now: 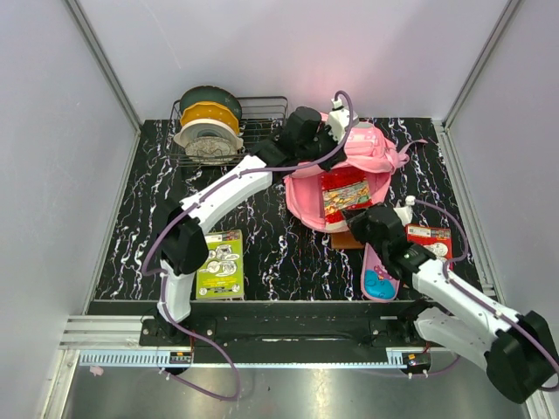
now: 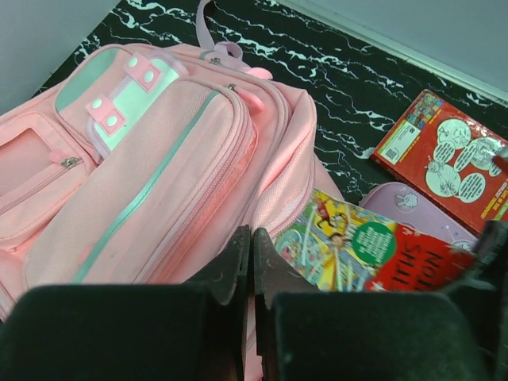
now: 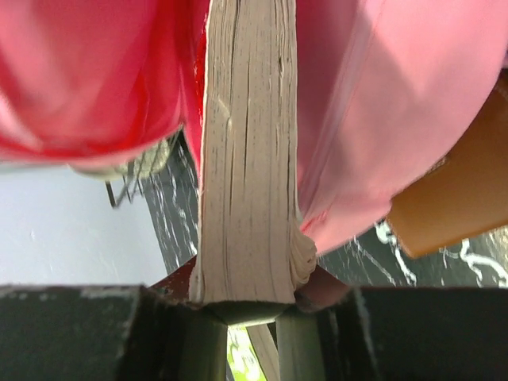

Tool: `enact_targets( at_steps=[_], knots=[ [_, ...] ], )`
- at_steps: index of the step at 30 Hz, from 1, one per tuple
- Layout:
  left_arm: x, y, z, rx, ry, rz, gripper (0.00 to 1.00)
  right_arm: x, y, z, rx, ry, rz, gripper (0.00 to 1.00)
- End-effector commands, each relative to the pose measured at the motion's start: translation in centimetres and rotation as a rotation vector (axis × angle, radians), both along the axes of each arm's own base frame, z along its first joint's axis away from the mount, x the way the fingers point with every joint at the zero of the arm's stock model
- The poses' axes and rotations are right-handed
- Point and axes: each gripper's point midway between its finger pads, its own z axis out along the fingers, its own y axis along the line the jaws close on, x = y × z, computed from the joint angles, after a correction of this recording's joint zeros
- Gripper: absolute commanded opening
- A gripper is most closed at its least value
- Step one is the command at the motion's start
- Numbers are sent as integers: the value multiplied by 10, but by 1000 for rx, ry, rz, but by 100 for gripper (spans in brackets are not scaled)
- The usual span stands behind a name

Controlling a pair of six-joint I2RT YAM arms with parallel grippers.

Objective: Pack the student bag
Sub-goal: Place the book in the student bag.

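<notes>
The student bag (image 1: 376, 155) lies right of centre near the tabletop's far edge, the left gripper (image 2: 252, 238) pressed together over it and the right gripper (image 3: 246, 305) (clamped on a book (image 3: 248, 159)) at its near side.

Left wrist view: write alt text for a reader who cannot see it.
A pink student bag fills the left, with the left hand, black and shut, at its near edge. A colourful book juts out at its right side; a red book lies on the marbled table.
</notes>
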Motion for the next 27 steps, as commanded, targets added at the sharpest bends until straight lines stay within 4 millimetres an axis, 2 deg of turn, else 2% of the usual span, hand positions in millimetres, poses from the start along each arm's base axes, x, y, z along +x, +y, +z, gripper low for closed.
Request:
enact_targets(
  at_steps=[1,3,4,5,6,7,8,9,10,11,12,13,14,15,16,17,18,19,23,27],
  knots=[
    [-9,6,110,-221,-168,27,0,49,-7,41,236,-162,-146,0],
    [-9,6,113,-227,-167,33,0,63,-5,53,292,-230,-140,0],
    [-10,6,116,-232,-170,31,0,71,-3,43,281,-220,-141,0],
    [-10,6,117,-234,-170,37,0,80,0,55,295,-253,-137,0],
    [-10,6,119,-240,-170,38,0,89,2,45,279,-245,-139,0],
    [-11,6,120,-243,-168,37,0,96,4,47,282,-265,-134,0],
    [-11,6,121,-244,-169,35,0,104,7,60,322,-298,-131,0],
    [-12,5,122,-246,-169,34,0,113,10,46,314,-277,-132,0],
    [-13,5,123,-246,-168,32,0,119,13,45,325,-286,-131,0],
    [-13,5,124,-246,-168,32,0,126,13,55,363,-323,-143,0],
    [-13,5,124,-246,-169,35,0,134,16,39,357,-300,-155,0],
    [-14,5,124,-243,-166,35,0,140,17,38,364,-311,-159,0],
    [-14,5,124,-241,-168,44,0,148,23,55,369,-369,-130,0],
    [-13,9,128,-220,-213,63,0,158,27,42,348,-350,-131,0],
    [-13,10,131,-209,-231,72,0,163,31,37,355,-339,-125,0],
    [-12,12,130,-190,-244,78,0,169,33,42,414,-353,-137,0],
    [-12,14,134,-187,-257,80,0,175,33,24,414,-339,-154,0],
    [-12,16,140,-196,-260,81,0,178,30,20,430,-342,-170,0],
    [-17,17,136,-176,-236,51,0,193,11,10,416,-343,-261,0],
    [-23,13,132,-201,-201,32,0,204,-6,11,370,-333,-369,0]
  ],
)
